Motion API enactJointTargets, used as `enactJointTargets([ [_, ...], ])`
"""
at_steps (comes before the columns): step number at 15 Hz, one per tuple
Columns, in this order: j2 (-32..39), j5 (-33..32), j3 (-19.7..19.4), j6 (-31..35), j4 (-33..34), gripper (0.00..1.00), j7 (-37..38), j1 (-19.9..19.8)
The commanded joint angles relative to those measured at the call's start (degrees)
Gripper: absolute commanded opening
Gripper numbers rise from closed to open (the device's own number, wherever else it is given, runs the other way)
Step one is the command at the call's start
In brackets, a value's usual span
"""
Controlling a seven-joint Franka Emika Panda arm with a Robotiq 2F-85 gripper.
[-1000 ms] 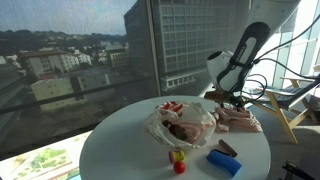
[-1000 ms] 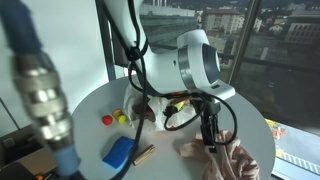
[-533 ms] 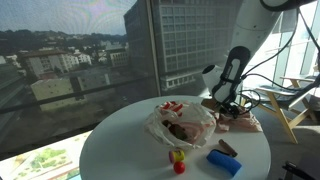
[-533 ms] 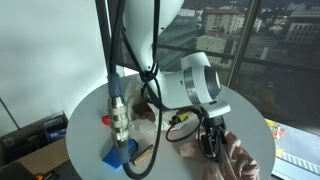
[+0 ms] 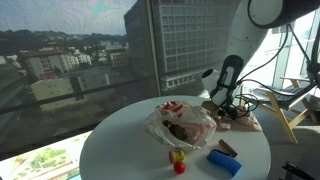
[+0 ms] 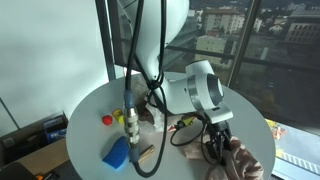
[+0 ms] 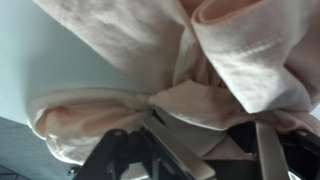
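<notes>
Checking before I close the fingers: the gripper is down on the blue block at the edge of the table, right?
No. The gripper is down on the pink cloth at the edge of the table, not on the blue block, which lies apart from it. The wrist view shows it: folds of the cloth fill the picture, bunched between the fingers.

Round white table (image 5: 112, 140) by tall windows (image 5: 70, 75) — daylit city buildings (image 5: 195, 40) outside.

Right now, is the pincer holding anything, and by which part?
Nothing yet: the pincer straddles a bunched fold of the pink cloth, but has not clamped it.
</notes>
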Motion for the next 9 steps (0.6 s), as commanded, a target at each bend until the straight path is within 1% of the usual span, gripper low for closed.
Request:
enactJointTargets([
  [1, 0.9, 2.2, -0.8, -1.3, 0.7, 0.36, -0.7, 0.8],
  [5, -0.2, 1.4, -1.0, -2.3, -0.1, 0.08, -0.7, 1.6],
  [6, -1.1, -0.4, -2.7, -1.7, -1.0, 0.02, 1.1, 3.4],
  [7, -3.1, -1.8, -3.7, -1.4, -2.5, 0.05, 1.5, 5.0],
  [8, -5.0, -3.2, -4.9, -1.5, -3.9, 0.00, 2.2, 6.8],
  [9, -6.7, -4.9, -6.4, -1.6, -5.0, 0.03, 3.2, 8.6],
])
